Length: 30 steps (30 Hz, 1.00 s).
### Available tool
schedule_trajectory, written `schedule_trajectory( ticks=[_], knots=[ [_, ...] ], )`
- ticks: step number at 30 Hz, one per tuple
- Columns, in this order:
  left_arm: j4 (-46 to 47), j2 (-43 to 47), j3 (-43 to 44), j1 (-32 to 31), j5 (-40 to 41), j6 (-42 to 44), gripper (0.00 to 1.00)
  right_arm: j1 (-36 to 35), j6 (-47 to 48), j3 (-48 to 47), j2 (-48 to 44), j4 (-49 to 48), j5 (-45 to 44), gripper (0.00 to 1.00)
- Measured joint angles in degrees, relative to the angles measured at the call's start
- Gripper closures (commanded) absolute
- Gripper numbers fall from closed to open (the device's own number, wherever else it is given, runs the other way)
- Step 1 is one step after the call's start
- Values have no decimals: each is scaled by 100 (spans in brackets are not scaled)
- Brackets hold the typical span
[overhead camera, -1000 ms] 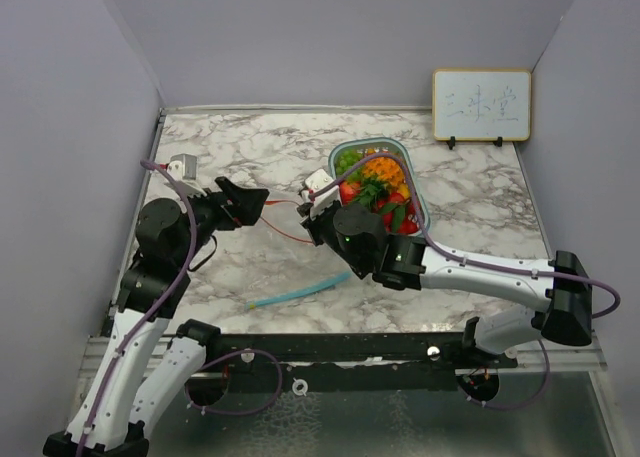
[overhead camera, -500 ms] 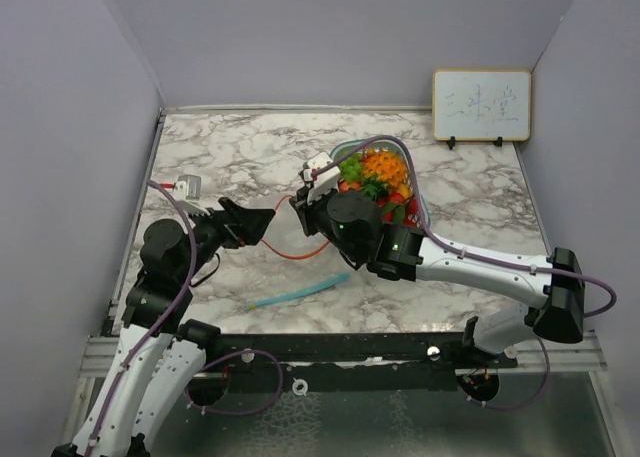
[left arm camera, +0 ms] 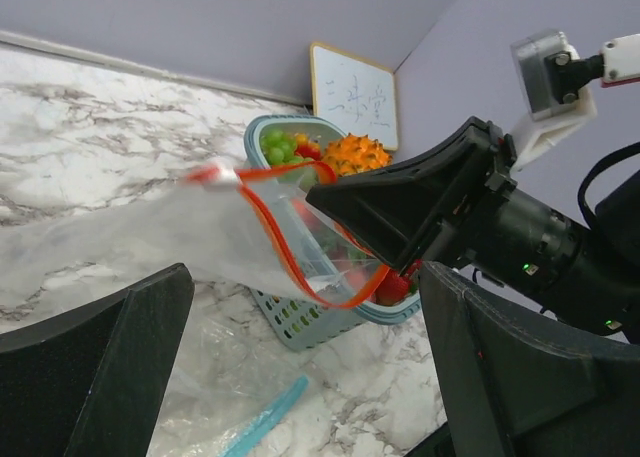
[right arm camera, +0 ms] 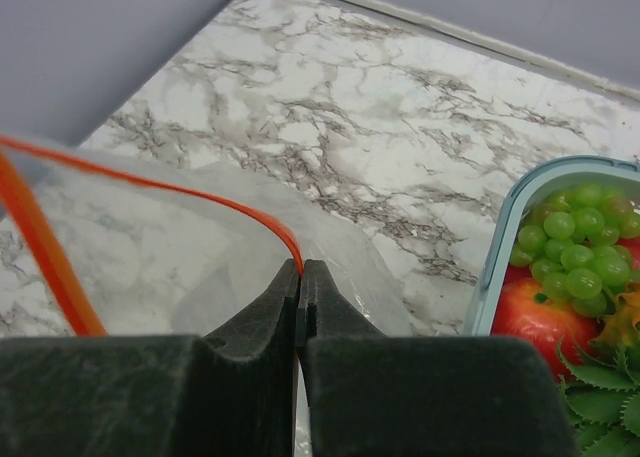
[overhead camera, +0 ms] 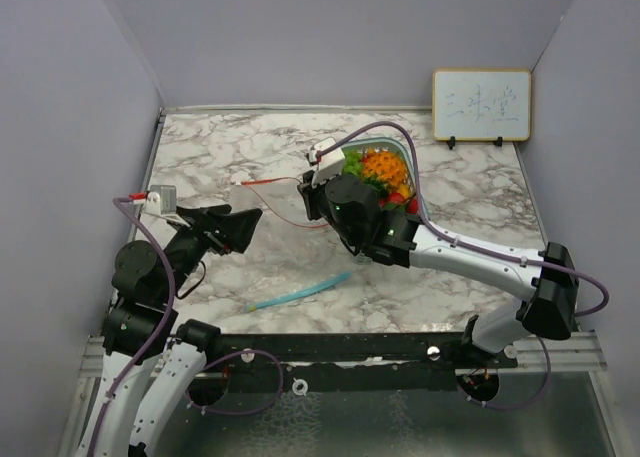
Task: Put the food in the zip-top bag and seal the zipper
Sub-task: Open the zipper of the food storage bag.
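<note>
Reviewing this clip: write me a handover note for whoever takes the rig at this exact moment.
Right gripper: shut on the orange zipper rim of the zip-top bag, holding that edge raised.
Left gripper: open, facing the bag mouth, holding nothing.
Food: in the teal basket beside the bag; none seen in the bag.
Done: bag edge lifted, mouth partly open.
Left: probably grip the opposite rim, load the food, seal the zipper.
</note>
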<state>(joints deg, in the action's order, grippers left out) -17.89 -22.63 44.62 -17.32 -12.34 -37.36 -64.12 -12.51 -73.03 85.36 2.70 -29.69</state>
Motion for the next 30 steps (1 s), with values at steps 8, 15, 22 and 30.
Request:
schedule_trajectory(
  ticks=[8,15,22,30],
  knots=[
    [-48,105,7,0,50,42,13,125,-120,-376,201,48,190,99],
    [345,-142,-791,0,76,-306,14,131,-140,-470,229,28,514,99],
    [1305,-997,-1104,0,407,-691,21,131,-243,-450,229,20,769,99],
    [2374,-1615,-1167,0,518,-1064,56,131,-291,-258,195,13,863,99]
  ],
)
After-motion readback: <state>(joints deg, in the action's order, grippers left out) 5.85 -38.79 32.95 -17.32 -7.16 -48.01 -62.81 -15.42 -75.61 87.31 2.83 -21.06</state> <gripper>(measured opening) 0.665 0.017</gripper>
